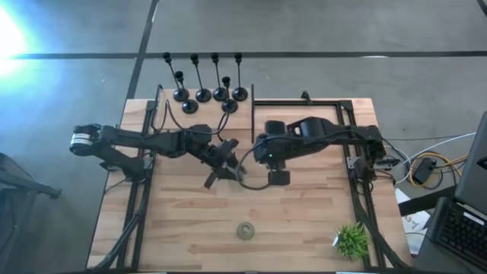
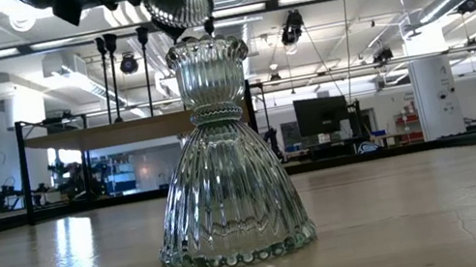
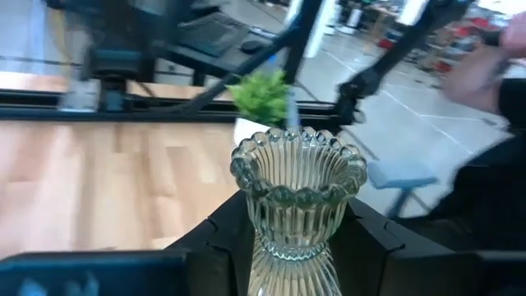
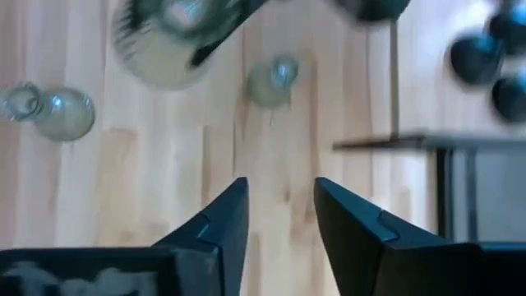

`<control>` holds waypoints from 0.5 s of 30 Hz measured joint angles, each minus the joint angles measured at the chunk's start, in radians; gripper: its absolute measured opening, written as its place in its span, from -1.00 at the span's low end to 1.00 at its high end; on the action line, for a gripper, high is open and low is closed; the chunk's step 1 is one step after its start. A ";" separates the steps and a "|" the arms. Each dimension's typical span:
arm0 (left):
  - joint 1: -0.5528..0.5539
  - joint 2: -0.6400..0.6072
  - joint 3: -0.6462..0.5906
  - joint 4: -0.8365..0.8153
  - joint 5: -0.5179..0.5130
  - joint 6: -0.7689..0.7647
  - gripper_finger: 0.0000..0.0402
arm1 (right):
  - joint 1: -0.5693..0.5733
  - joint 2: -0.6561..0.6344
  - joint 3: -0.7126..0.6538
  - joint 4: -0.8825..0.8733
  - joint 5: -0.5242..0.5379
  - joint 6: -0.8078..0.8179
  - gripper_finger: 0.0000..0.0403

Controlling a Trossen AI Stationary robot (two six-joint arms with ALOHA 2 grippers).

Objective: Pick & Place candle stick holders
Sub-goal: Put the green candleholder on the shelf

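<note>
Candle stick holders [image 1: 205, 80] of black metal stand in a bunch at the far edge of the wooden table [image 1: 304, 221], each with a round foot and a thin stem. 1 more holder, the glass holder [image 3: 297, 205], is clear and a bit green, with ribs running down it, a wavy rim on its cup and a wide bell-shaped bottom. It sits between the 2 dark fingers of the left gripper [image 3: 297, 238], which press on its thin neck from both sides and hold it above the middle of the table. The right gripper [image 4: 279, 218] is just beside it, looking down at the bare wood, with its fingers parted and nothing between them. Another glass holder [image 2: 222, 156] stands upright on the table near the front edge, its beaded foot flat on the smooth boards. A small green spiky plant [image 1: 351, 240] sits at the front right corner.
</note>
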 joint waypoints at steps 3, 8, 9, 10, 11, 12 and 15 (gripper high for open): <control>0.001 -0.005 -0.012 0.001 -0.039 0.006 -0.37 | 0.002 -0.021 -0.017 -0.060 0.006 0.093 -0.27; 0.001 -0.008 -0.016 -0.020 -0.073 0.016 -0.37 | 0.000 -0.069 -0.096 -0.062 0.012 0.153 -0.18; 0.001 -0.008 -0.020 -0.021 -0.089 0.018 -0.37 | 0.001 -0.080 -0.124 -0.061 0.017 0.169 -0.18; 0.002 -0.009 -0.025 -0.024 -0.102 0.023 -0.37 | 0.001 -0.092 -0.154 -0.063 0.027 0.183 -0.18; 0.004 -0.013 -0.030 -0.032 -0.122 0.030 -0.37 | 0.001 -0.109 -0.187 -0.062 0.037 0.199 -0.18; 0.006 -0.016 -0.034 -0.043 -0.143 0.036 -0.37 | 0.000 -0.129 -0.227 -0.061 0.047 0.218 -0.18; 0.012 -0.028 -0.045 -0.059 -0.202 0.057 -0.37 | -0.001 -0.197 -0.350 -0.056 0.078 0.282 -0.19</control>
